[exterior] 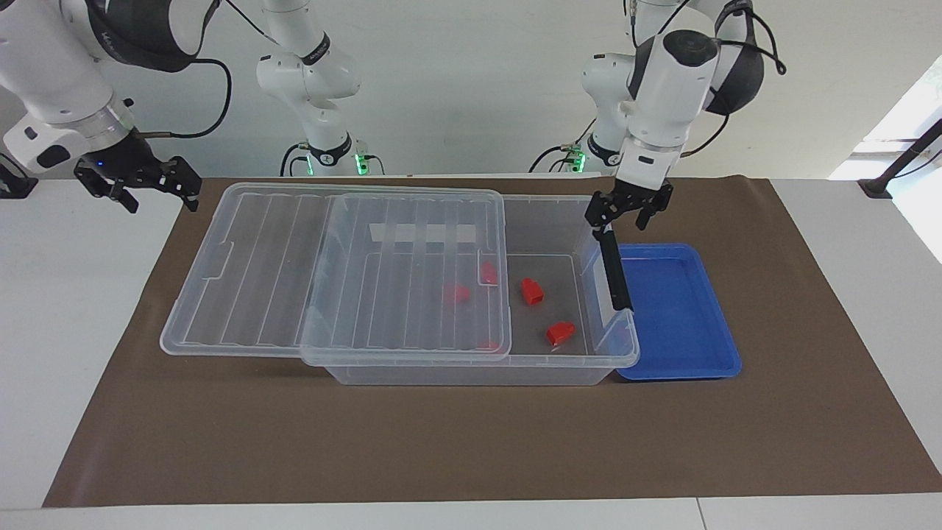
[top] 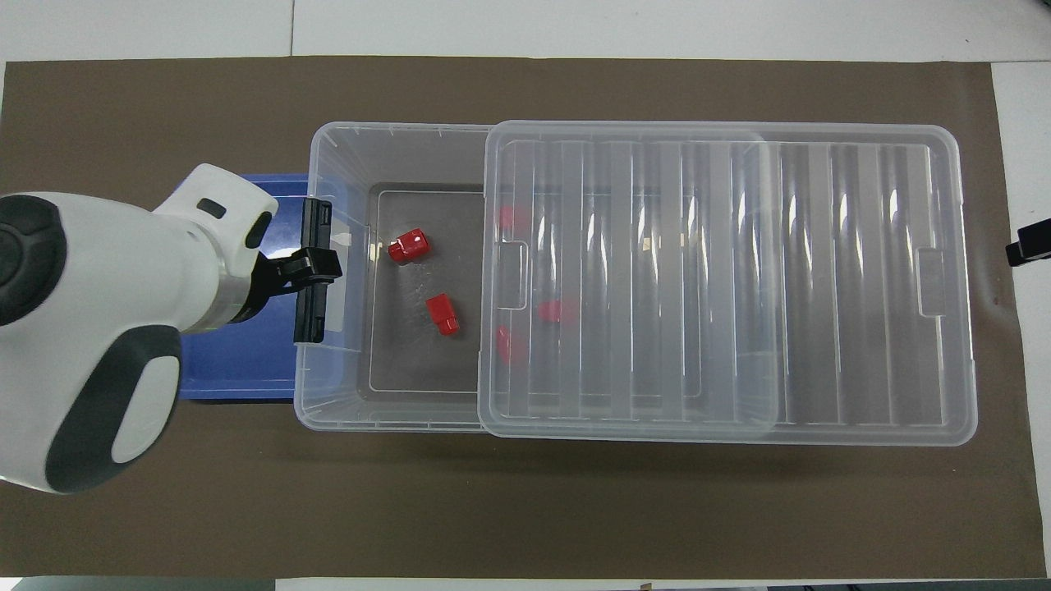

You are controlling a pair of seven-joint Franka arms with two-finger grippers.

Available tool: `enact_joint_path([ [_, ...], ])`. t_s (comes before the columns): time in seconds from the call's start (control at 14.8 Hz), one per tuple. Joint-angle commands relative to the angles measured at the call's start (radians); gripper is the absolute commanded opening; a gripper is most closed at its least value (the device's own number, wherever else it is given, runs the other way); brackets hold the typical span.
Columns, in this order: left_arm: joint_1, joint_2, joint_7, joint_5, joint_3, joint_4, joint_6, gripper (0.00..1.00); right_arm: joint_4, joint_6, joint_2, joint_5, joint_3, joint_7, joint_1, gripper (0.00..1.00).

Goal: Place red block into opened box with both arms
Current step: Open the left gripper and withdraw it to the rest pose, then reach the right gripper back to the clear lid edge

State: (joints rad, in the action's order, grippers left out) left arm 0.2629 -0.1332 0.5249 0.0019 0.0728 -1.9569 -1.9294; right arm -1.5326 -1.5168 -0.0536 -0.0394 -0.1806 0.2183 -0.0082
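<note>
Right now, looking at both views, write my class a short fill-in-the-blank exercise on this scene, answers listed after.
1. The red block lies inside the clear ____.
2. The ribbed lid covers the box only ____.
3. The left gripper hangs empty with its fingers ____.
4. Beside the box, at the left arm's end, sits a shallow ____ tray.

Answers: box; partly; open; blue

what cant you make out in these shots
- Red pieces under the lid: blurred by its ribs, both views; shape and count unclear.
- Right tool: overhead view, cut off by the edge.
- Blue tray: overhead view, largely covered by the left arm.
- Red block: facing view, stepped top too small to confirm.
</note>
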Motion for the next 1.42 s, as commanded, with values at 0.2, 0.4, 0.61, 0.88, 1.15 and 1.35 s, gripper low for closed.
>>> enact_joint_path([
  [0.2, -0.172, 0.029, -0.219, -0.017, 0.005, 0.154, 0.124, 1.00, -0.061, -0.117, -0.008, -0.002, -0.057, 0.064, -0.016, 1.00],
  [0.4, -0.232, 0.073, -0.305, -0.017, 0.004, 0.252, 0.185, 1.00, -0.142, -0.218, -0.011, -0.002, -0.088, 0.121, -0.018, 1.00],
  [0.61, -0.267, 0.107, -0.361, -0.017, 0.004, 0.329, 0.245, 1.00, -0.222, -0.308, -0.011, 0.001, -0.120, 0.187, -0.019, 0.53],
  [0.88, -0.274, 0.110, -0.368, -0.019, 0.005, 0.331, 0.276, 1.00, -0.310, -0.393, -0.011, 0.032, -0.125, 0.158, -0.018, 0.00],
  [1.15, -0.274, 0.098, -0.388, -0.020, 0.009, 0.309, 0.274, 1.00, -0.320, -0.404, -0.011, 0.035, -0.114, 0.098, -0.010, 0.00],
  [1.35, -0.277, 0.096, -0.410, -0.020, 0.009, 0.302, 0.277, 1.00, -0.351, -0.421, -0.005, 0.039, -0.089, 0.061, -0.007, 0.00],
])
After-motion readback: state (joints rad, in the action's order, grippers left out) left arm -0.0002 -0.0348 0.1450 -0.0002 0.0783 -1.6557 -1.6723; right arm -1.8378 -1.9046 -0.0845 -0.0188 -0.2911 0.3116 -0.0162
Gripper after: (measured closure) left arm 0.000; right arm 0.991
